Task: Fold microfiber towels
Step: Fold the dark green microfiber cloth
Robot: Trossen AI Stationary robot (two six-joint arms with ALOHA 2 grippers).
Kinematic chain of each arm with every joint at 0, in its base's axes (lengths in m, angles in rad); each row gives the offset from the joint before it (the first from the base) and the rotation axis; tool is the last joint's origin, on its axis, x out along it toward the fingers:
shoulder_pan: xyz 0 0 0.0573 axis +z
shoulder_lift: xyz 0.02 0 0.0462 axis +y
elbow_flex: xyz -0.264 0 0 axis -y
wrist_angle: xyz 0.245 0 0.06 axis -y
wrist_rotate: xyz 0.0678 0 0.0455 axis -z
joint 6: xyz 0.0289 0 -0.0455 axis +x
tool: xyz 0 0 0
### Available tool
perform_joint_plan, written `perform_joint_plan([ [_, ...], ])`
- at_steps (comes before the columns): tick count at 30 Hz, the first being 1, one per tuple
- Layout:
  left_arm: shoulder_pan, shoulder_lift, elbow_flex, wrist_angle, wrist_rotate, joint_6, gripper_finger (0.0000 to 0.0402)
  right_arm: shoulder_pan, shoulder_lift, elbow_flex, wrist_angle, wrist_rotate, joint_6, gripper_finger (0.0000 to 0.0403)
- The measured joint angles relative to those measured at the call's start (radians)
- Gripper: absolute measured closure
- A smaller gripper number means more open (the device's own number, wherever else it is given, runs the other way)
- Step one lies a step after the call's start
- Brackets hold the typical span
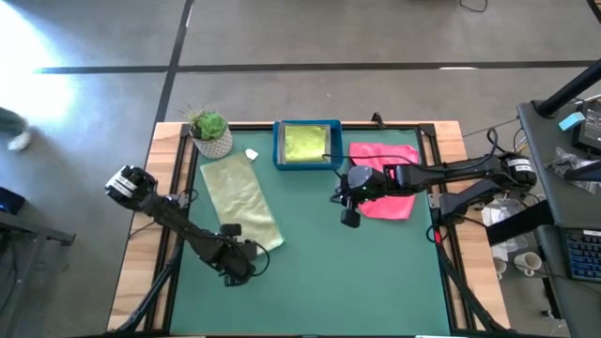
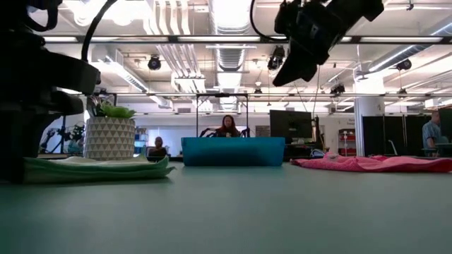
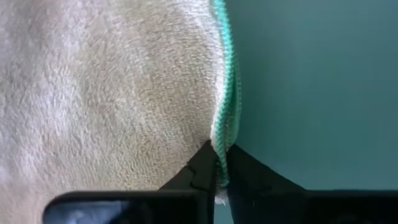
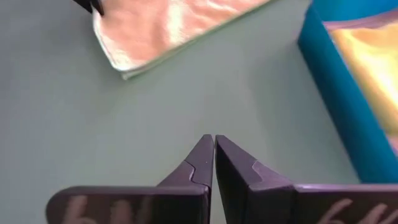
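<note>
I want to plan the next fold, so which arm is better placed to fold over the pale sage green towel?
Probably the left. The left gripper is already shut on the hem of the pale sage green microfiber towel at its near corner. The right gripper is shut on nothing, raised over bare green mat beside the hot pink towel.

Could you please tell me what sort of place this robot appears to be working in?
Probably an open-plan lab or workshop: exposed ceiling ducts, a monitor and seated people behind the green table, with a cluttered workstation alongside.
</note>
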State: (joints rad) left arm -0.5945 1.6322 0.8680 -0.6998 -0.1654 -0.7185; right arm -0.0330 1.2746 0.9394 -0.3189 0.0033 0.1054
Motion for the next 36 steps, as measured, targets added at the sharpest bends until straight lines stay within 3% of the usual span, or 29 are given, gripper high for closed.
perform_joint_plan([
  [9,0.038,-0.125,0.038,0.015,0.054,0.183,0.0399,0.016,0.066,0.010,0.099,-0.125,0.042,0.0386],
  [17,0.043,-0.214,0.040,0.040,0.095,0.184,0.0400,0.067,0.188,0.149,0.101,-0.238,0.055,0.0316],
  [23,0.044,-0.225,0.067,0.100,0.095,0.177,0.0401,0.132,0.320,0.298,0.088,-0.250,-0.051,0.0273],
  [36,0.044,-0.208,0.111,0.134,0.092,0.174,0.0401,0.184,0.537,0.502,0.074,-0.274,-0.101,0.0273],
])
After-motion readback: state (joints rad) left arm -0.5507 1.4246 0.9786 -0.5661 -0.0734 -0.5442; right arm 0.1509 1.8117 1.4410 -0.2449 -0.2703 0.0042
